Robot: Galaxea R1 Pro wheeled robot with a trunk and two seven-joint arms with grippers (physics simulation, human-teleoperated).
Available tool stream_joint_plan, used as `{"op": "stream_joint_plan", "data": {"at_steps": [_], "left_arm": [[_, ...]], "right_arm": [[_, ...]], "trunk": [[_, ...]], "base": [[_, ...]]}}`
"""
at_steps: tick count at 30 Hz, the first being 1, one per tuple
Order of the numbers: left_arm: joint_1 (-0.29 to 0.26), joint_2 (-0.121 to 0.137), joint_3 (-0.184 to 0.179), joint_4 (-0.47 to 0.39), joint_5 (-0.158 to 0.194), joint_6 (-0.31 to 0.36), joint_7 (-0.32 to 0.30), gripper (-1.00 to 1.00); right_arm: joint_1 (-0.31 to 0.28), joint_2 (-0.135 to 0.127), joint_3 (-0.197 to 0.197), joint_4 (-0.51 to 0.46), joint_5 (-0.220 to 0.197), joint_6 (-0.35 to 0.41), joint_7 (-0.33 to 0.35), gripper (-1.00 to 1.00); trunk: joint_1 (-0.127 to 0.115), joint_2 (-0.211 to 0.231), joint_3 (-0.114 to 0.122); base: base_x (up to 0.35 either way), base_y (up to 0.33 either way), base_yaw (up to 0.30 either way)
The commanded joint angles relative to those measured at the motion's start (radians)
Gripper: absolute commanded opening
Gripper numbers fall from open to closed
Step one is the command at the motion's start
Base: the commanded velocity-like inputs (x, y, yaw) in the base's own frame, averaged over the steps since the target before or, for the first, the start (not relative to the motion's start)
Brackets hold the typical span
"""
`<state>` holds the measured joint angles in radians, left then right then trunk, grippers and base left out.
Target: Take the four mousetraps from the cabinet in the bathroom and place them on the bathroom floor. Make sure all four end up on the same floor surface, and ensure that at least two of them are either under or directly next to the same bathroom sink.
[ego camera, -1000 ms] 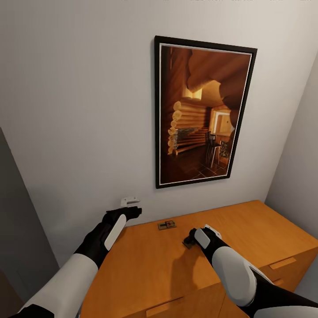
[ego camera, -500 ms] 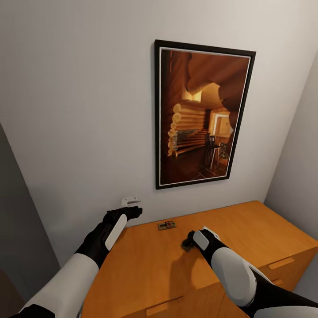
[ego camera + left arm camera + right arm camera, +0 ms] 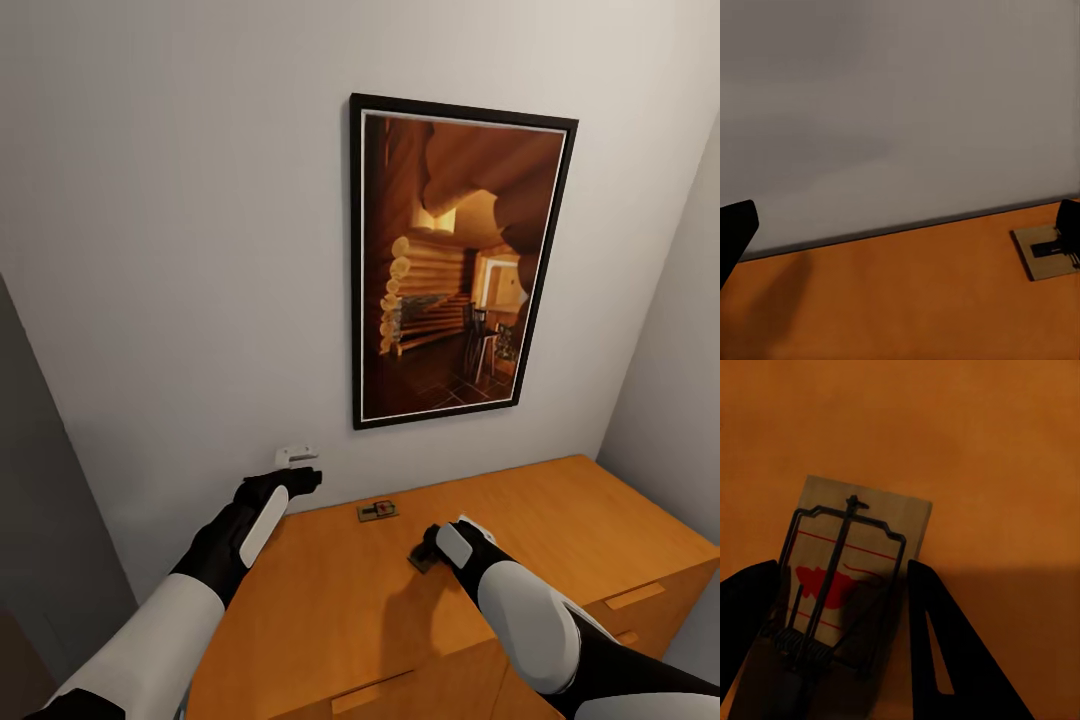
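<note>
Mousetraps remain on the cabinet [image 3: 560, 520]: one [image 3: 851, 577] between my right gripper's [image 3: 844, 637] parted fingers, another [image 3: 378, 511] untouched; left gripper [image 3: 300, 478] state unclear.

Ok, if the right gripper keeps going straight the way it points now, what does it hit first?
Most likely the mousetrap between the right gripper's open fingers, lying flat on the cabinet top; remaining depth is unclear.

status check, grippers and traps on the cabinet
Right gripper open, fingers straddling a trap on the cabinet. Left gripper idle near the wall. Second trap by the wall. Nothing blocking.
</note>
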<state>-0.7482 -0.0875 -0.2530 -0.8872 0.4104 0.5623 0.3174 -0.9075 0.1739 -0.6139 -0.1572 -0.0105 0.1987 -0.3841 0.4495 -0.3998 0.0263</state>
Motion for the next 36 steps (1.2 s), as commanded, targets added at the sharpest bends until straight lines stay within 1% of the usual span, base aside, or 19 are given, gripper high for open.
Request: {"op": "stream_joint_plan", "data": {"at_steps": [1,17,24,36], "left_arm": [[0.000,0.000,-0.003,-0.001,0.010,0.002,0.009,1.00],[0.000,-0.001,-0.003,-0.001,0.010,0.002,0.009,1.00],[0.000,-0.002,-0.003,-0.001,0.010,0.002,0.009,1.00],[0.000,-0.002,-0.003,-0.002,0.011,0.000,0.009,1.00]], "right_arm": [[0.001,0.001,-0.009,0.007,-0.008,0.008,-0.005,-1.00],[0.001,0.001,-0.006,0.000,0.002,0.011,-0.009,-1.00],[0.001,0.001,-0.003,-0.001,0.004,0.013,-0.058,-1.00],[0.001,0.001,-0.001,-0.001,0.004,0.010,-0.067,-1.00]], "trunk": [[0.001,0.000,-0.001],[0.001,0.000,-0.001],[0.001,0.000,-0.001],[0.001,0.000,-0.001]], "base": [[0.000,0.000,0.000],[0.000,0.000,0.000],[0.000,0.000,0.000],[0.000,0.000,0.000]]}}
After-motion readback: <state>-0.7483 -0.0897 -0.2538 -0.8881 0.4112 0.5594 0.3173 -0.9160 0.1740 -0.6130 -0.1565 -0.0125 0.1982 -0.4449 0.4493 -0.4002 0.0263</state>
